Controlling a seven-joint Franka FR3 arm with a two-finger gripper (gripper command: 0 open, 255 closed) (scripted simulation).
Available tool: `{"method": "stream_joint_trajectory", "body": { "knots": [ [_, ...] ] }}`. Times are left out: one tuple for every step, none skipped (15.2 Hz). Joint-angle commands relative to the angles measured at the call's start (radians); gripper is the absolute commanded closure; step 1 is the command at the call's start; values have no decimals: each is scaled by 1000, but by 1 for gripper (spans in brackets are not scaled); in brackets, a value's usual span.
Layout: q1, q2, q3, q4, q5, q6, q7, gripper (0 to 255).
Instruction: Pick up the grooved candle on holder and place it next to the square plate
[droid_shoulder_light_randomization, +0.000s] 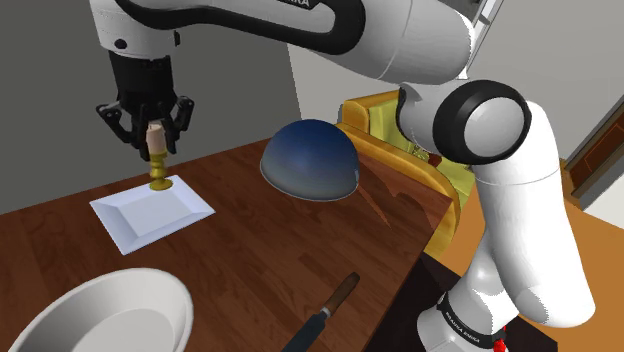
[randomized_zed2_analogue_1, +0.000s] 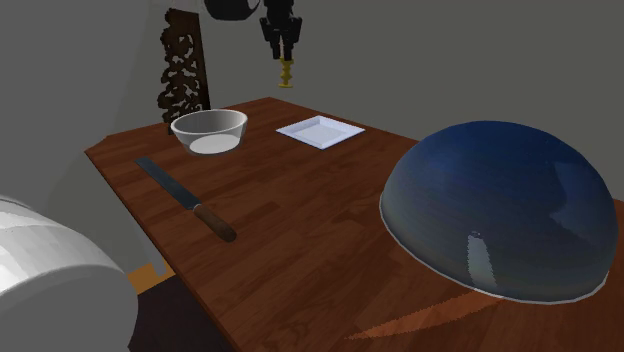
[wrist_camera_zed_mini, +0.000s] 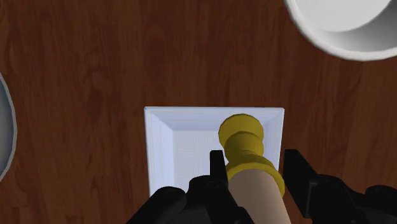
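The white arm (droid_shoulder_light_randomization: 520, 230) rises at the shoulder view's lower right, folds at a dark-ringed elbow (droid_shoulder_light_randomization: 487, 120) and stretches across the top of that view to the upper left. There the wrist (droid_shoulder_light_randomization: 140, 72) turns straight down. The black gripper (droid_shoulder_light_randomization: 155, 132) hangs vertical beneath it, its two fingers (wrist_camera_zed_mini: 217, 168) closed on a candle (droid_shoulder_light_randomization: 156, 148) and clasping the pale shaft from both sides, just above the gold holder, as seen in the wrist view.

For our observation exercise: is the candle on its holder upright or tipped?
Upright: the gripper holds the candle vertical, base downward, above the square plate.
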Motion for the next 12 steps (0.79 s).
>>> {"method": "stream_joint_trajectory", "body": {
  "knots": [
    [-13,-17,3,-57,5,39,4,255],
    [-18,-24,3,-82,6,57,6,255],
    [-23,-29,4,-106,8,75,7,255],
    [-28,-34,5,-128,9,92,9,255],
    [-32,-39,5,-149,10,108,10,255],
    [-36,-42,6,-170,11,124,11,255],
    [-40,-46,6,-189,12,140,13,255],
    [-43,-48,6,-207,13,155,14,255],
    [-46,-51,6,-225,13,170,15,255],
    [-49,-53,6,-242,13,185,17,255],
    [-52,-54,6,-258,13,199,18,255],
    [-54,-55,6,-273,13,213,19,255]
  ]
}}
